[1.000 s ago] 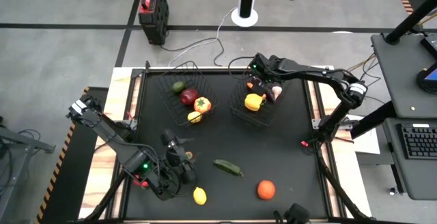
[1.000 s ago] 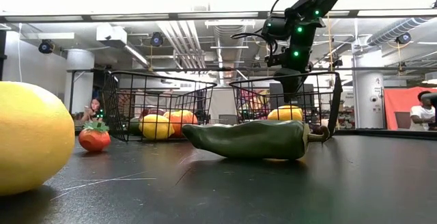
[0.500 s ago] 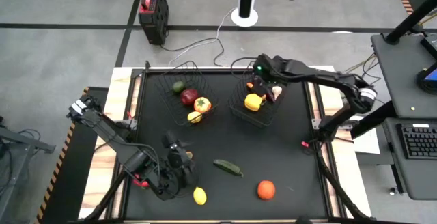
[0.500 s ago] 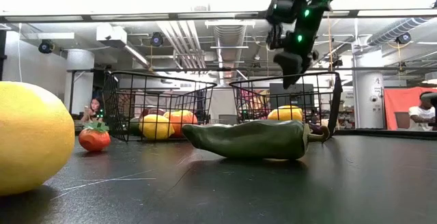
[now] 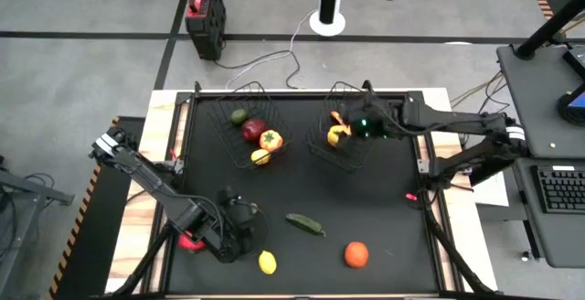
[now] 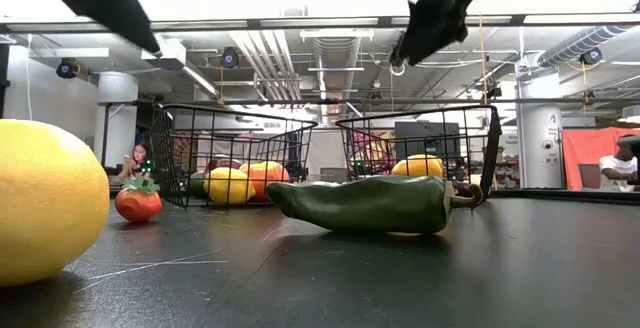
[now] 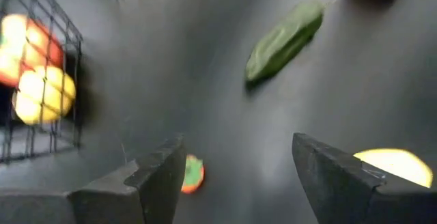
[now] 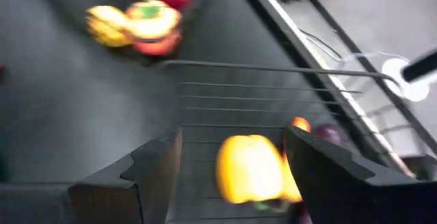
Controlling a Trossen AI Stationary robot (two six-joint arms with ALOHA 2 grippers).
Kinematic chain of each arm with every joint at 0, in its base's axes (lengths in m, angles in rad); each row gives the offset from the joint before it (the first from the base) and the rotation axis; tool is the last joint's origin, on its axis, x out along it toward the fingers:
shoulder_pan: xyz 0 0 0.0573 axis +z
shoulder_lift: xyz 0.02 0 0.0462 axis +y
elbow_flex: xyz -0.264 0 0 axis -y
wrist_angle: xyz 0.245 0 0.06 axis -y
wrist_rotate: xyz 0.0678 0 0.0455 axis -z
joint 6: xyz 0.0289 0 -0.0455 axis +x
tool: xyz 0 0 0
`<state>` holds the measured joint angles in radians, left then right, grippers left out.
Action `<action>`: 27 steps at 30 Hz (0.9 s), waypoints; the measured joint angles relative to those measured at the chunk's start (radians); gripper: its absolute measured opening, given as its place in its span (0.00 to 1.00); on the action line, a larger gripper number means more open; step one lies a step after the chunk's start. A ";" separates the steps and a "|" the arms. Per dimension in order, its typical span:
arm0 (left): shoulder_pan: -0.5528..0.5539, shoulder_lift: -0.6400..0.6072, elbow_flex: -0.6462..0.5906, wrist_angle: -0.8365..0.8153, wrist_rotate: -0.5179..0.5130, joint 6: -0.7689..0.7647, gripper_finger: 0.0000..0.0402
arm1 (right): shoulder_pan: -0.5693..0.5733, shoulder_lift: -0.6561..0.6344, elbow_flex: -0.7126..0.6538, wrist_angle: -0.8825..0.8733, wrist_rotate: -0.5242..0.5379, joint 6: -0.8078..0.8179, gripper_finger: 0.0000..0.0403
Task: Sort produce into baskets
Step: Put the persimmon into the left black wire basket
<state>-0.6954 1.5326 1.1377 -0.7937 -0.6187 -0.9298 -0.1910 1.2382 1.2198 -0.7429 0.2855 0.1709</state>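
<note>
Two black wire baskets stand at the far middle of the table: the left basket (image 5: 239, 149) with several fruits, and the right basket (image 5: 322, 146) with a yellow pepper (image 8: 249, 168) and other pieces. A green pepper (image 5: 304, 224), a lemon (image 5: 267, 262) and an orange-red fruit (image 5: 356, 254) lie loose near the front edge. A small red fruit (image 7: 192, 173) lies just below my left gripper (image 7: 239, 183), which is open and empty over the near left of the table (image 5: 242, 213). My right gripper (image 8: 235, 176) is open and empty above the right basket.
Bare black tabletop lies between the baskets and the loose produce. The basket walls (image 6: 420, 133) stand upright. The table's wooden side rails (image 5: 164, 117) frame the mat. People show far behind the table in the low view.
My right gripper has risen out of the right basket and now hangs well above its rim, having shifted a little toward the near edge. My left gripper has come into the top left of the low view. The produce has stayed in place.
</note>
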 joint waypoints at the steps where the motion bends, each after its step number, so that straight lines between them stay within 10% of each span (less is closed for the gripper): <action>1: 0.004 0.000 -0.009 -0.001 0.011 -0.004 0.62 | 0.028 -0.004 0.000 0.000 0.000 0.011 0.62; 14: 0.002 0.003 -0.217 0.146 -0.053 0.052 0.61 | 0.324 0.008 -0.001 0.000 0.212 0.128 0.62; 27: 0.006 0.004 -0.398 0.416 -0.079 0.057 0.61 | 0.383 0.008 -0.051 0.002 0.246 0.198 0.63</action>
<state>-0.6899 1.5364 0.7392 -0.3779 -0.6975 -0.8731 0.1921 1.2461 1.1688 -0.7414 0.5316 0.3686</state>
